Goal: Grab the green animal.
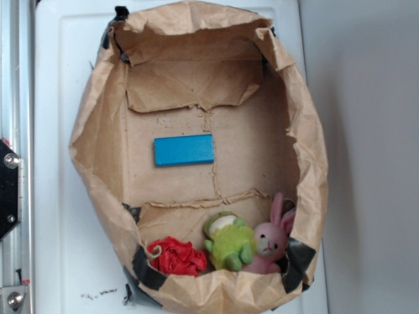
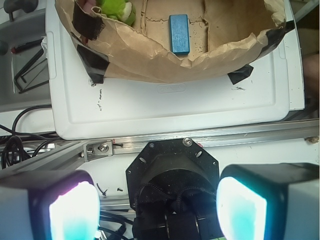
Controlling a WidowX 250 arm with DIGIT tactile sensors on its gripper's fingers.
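Note:
The green animal [image 1: 229, 241], a fuzzy lime plush frog with a pale face, lies inside the brown paper bag [image 1: 88, 137] near its front edge, between a red wrinkly ball [image 1: 175, 256] and a pink bunny [image 1: 270, 243]. In the wrist view the green animal [image 2: 116, 9] peeks over the bag's rim at the top left. My gripper [image 2: 157, 210] does not show in the exterior view. In the wrist view it hovers well outside the bag, over the robot's black base [image 2: 172, 165], and is open, its glowing pads [image 2: 72, 212] wide apart with nothing between them.
A blue block [image 1: 184, 150] lies flat on the bag's floor, also seen as the blue block [image 2: 179, 33]. The bag sits on a white board [image 1: 55, 98] with crumpled tall walls. An aluminium rail [image 2: 235, 134] and loose cables [image 2: 20, 135] lie beside the board.

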